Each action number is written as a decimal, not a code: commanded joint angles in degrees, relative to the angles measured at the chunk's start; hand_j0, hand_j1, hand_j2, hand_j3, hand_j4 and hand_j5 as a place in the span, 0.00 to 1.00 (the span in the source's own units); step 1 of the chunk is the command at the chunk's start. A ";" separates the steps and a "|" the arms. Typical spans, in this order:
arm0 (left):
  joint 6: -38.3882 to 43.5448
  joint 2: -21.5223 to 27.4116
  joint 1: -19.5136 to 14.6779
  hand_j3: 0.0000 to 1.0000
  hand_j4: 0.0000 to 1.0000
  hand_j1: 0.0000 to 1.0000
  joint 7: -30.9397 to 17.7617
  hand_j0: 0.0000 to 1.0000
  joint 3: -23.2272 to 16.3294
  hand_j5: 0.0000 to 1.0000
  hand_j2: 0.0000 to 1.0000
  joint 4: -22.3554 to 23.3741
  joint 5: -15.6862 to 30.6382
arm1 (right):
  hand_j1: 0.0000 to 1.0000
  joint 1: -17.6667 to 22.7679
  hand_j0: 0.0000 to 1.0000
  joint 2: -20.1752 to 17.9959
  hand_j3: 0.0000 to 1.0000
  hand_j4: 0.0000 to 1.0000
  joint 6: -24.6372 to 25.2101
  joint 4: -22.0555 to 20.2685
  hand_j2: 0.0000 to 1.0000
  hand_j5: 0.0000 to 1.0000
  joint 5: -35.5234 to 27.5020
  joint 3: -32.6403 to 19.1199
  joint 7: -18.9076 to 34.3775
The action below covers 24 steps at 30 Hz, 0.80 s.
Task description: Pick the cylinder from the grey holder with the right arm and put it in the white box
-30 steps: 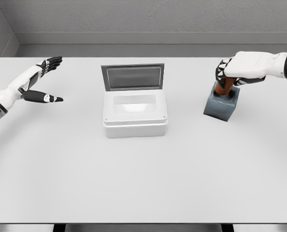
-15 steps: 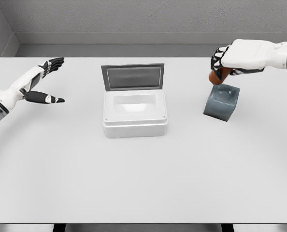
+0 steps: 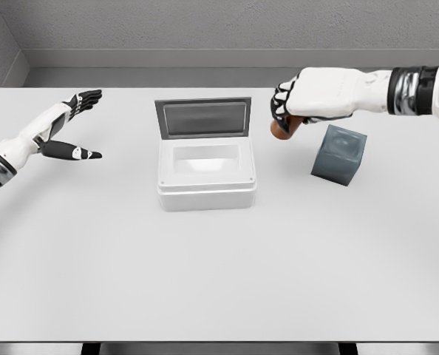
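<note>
The white table (image 3: 219, 281) fills most of the head view, its near edge running along the bottom of the picture and its far edge meeting a grey wall (image 3: 227, 29) at the back. The front half of the tabletop lies bare, as do the stretches to either side of the white box (image 3: 207, 176), so there is open room all around it.

The white box sits a little left of centre, its grey-lined lid (image 3: 202, 118) standing upright at the back edge. Its cavity is open to the top and shows only a pale, smooth inside. No label, brand or writing can be read on any object.

The right hand (image 3: 297, 103) hangs in the air between the box and the grey holder (image 3: 339, 154), its arm reaching in from the right edge. Its fingers are curled tightly around the cylinder (image 3: 281, 129), a reddish-brown piece of which only the lower end pokes out below the fist. The cylinder is clear of the holder and off the table, just beside the box's upper right corner, not over the cavity. Whether it hangs straight or tilted is hard to judge, since the hand covers most of it.

The grey holder stands on the table to the right of the box, apart from it, tilted at an angle to the table edges, with a shallow hollow in its top face.

The left hand (image 3: 68, 126) shows at the far left above the table, well apart from the box, fingers spread and holding nothing.
</note>
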 commanded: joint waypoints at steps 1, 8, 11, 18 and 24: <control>0.01 0.03 0.00 1.00 1.00 1.00 -0.04 1.00 0.09 1.00 1.00 -0.12 0.31 | 0.39 0.00 0.39 0.75 0.39 0.39 0.19 -1.42 0.39 0.39 -0.18 0.63 -0.10; 0.01 0.03 0.00 1.00 1.00 1.00 -0.04 1.00 0.09 1.00 1.00 -0.12 0.31 | 0.42 -0.09 0.42 -0.21 0.42 0.42 0.19 -6.61 0.42 0.42 -0.18 1.77 -0.10; 0.01 0.03 0.00 1.00 1.00 1.00 0.05 1.00 0.09 1.00 1.00 -0.12 0.31 | 0.42 -0.17 0.42 -0.13 0.42 0.42 0.19 -8.37 0.42 0.42 -0.18 2.12 -0.10; 0.01 0.03 0.00 1.00 1.00 1.00 -0.04 1.00 0.09 1.00 1.00 -0.12 0.31 | 0.43 -0.44 0.43 1.19 0.43 0.43 0.19 -8.11 0.43 0.43 -0.10 3.00 -0.10; -0.08 0.03 0.00 1.00 1.00 1.00 -0.04 1.00 0.09 1.00 1.00 -0.12 0.31 | 0.43 -1.14 0.43 3.65 0.43 0.43 0.19 -6.79 0.43 0.43 0.26 3.09 -0.10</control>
